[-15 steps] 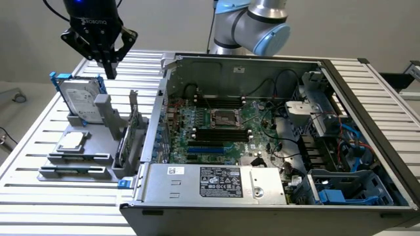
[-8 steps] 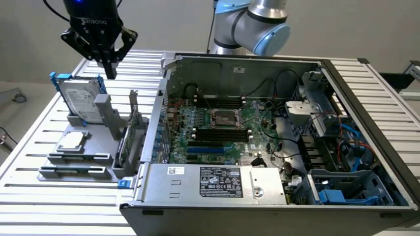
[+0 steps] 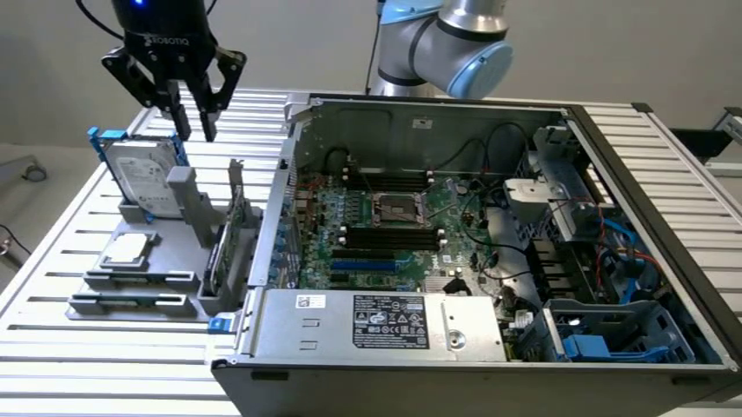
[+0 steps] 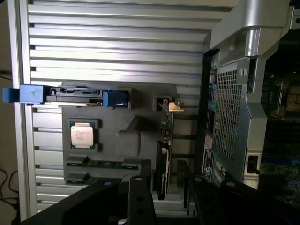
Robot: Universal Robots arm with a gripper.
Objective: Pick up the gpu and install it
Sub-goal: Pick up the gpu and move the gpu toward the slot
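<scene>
gripper [image 3: 195,129] hangs in the air on the exterior view's left, over the far end of a grey holder [image 3: 191,204] that sits on the slatted table [image 3: 69,352]. its two fingers stand apart with nothing between them, so it is open and carrying nothing. below it, the gpu [image 3: 238,248] stands on edge in a slot along the holder's right side, just beside the wall of the open computer case [image 3: 649,204]. in the wrist view the card lines up with the gap between the fingers, well below them. a hard drive [image 3: 145,178] in a blue frame stands upright at the holder's far left, and a small silver processor chip [image 3: 125,250] lies flat nearer. nearer still lie two memory sticks [image 3: 130,300]. inside the case the motherboard [image 3: 383,217] lies bare, with a grey power supply [image 3: 383,321] along the near side.
</scene>
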